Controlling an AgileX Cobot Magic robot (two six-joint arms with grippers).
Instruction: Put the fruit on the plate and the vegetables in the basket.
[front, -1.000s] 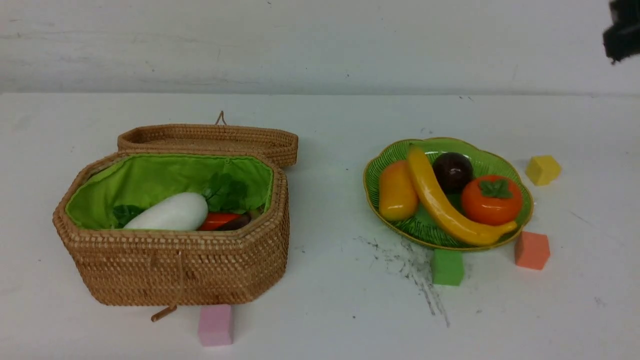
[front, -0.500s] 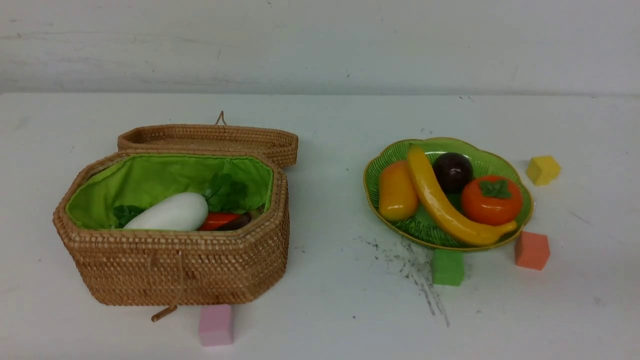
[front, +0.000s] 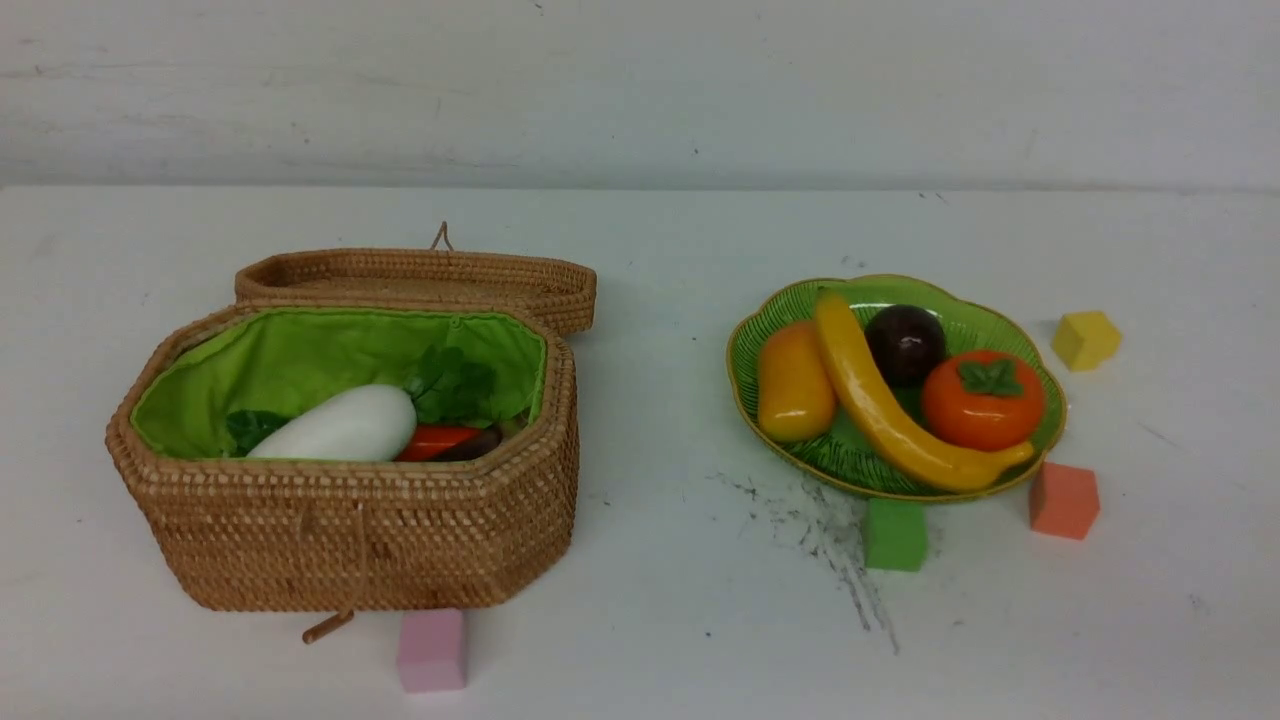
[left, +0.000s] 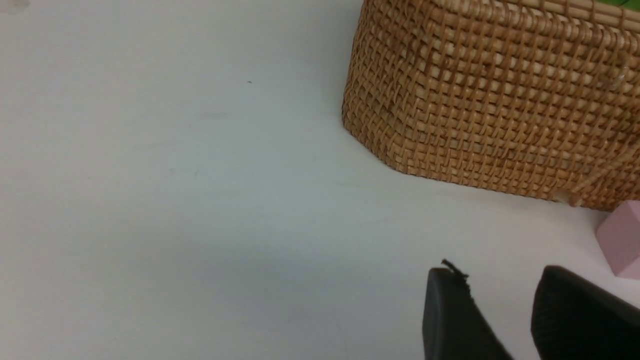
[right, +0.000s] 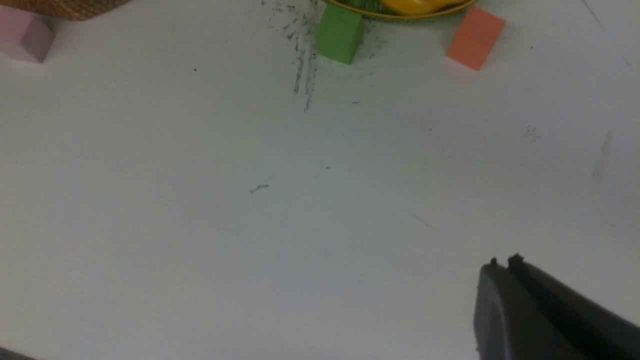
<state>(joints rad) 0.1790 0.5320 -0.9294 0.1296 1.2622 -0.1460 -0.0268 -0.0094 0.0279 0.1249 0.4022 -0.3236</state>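
While neither arm appears in the front view, each wrist view shows its own end effector above bare white table (front: 660, 620). The left gripper (left: 500, 280) has its two black fingers spread with a clear gap between them and nothing in that gap; it sits low near the basket's woven wall and the pink cube. The right gripper (right: 502, 262) has its fingers pressed together, holding nothing, over open tabletop well short of the green and orange cubes.

Nearest in the front view, the pink cube (front: 431, 650) rests just in front of the basket (front: 350, 540). The green cube (front: 895, 534) and the orange cube (front: 1064, 500) lie at the near rim of the plate (front: 1045, 415), beside dark scuff marks (front: 830, 540) on the table.

The basket stands on the left, open, with its lid (front: 420, 275) laid back behind it. Inside, against the green lining (front: 300, 350), lie the white radish (front: 340, 425), the carrot (front: 435, 440) and the eggplant (front: 472, 445), the last two only partly visible.

The plate, on the right, carries the mango (front: 793, 382), the banana (front: 890, 410), the persimmon (front: 983, 398) and, farther back, the maroon ball (front: 905, 342). The yellow cube (front: 1085, 339) lies beyond the plate's right rim.
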